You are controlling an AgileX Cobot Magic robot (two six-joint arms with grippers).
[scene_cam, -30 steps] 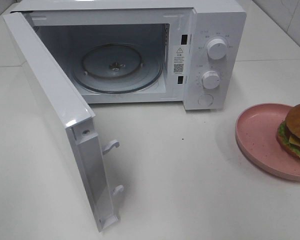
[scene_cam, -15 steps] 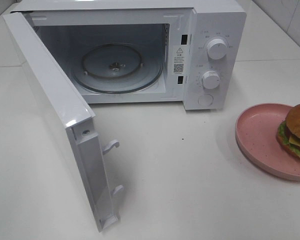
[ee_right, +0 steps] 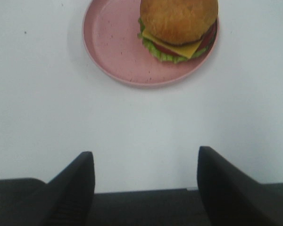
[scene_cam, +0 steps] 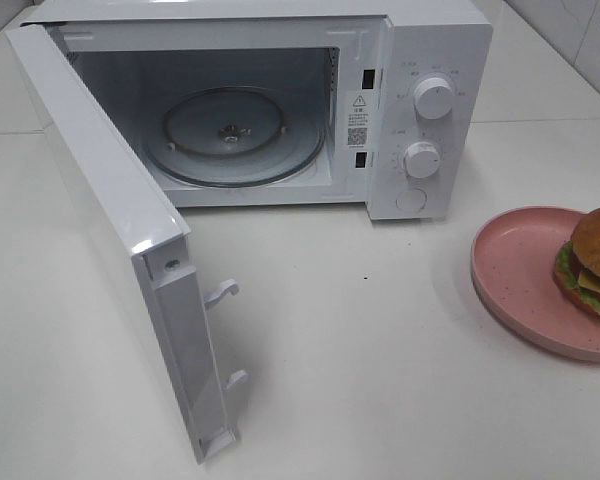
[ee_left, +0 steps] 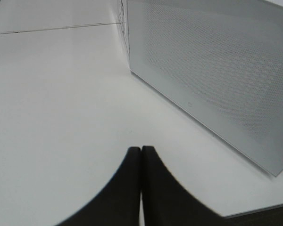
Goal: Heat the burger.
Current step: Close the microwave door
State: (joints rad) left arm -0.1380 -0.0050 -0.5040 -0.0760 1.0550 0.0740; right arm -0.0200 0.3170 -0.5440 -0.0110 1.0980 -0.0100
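In the high view, the nearest thing is the microwave door (scene_cam: pixel 120 250). It swings wide open toward the front on the left side, and two small white hooks (scene_cam: pixel 223 291) stick out from its near edge. The white tabletop (scene_cam: pixel 360 350) spreads out under everything.

On the right side of the tabletop sits the pink plate (scene_cam: pixel 520 270), partly cut off by the edge of the view. The burger (scene_cam: pixel 592 262) rests on the far right part of the plate. It has a brown bun on top, with green lettuce and yellow cheese peeking out below.

Farther back stands the white microwave (scene_cam: pixel 420 110). Inside it lies a round glass tray (scene_cam: pixel 235 135), flat on the floor of the oven. Two round knobs (scene_cam: pixel 433 98) sit one above the other on its right panel, with a round button under them.

No arm shows in the high view.

The left wrist view shows the left gripper (ee_left: pixel 140 155) with its dark jaws pressed together and nothing between them. They hang over the bare tabletop (ee_left: pixel 61 103), near the dotted outer face of the door (ee_left: pixel 217 75).

The right wrist view shows the right gripper (ee_right: pixel 145 165) with its jaws wide apart and holding nothing. The plate (ee_right: pixel 113 47) and the burger (ee_right: pixel 178 26) lie well beyond them on the tabletop
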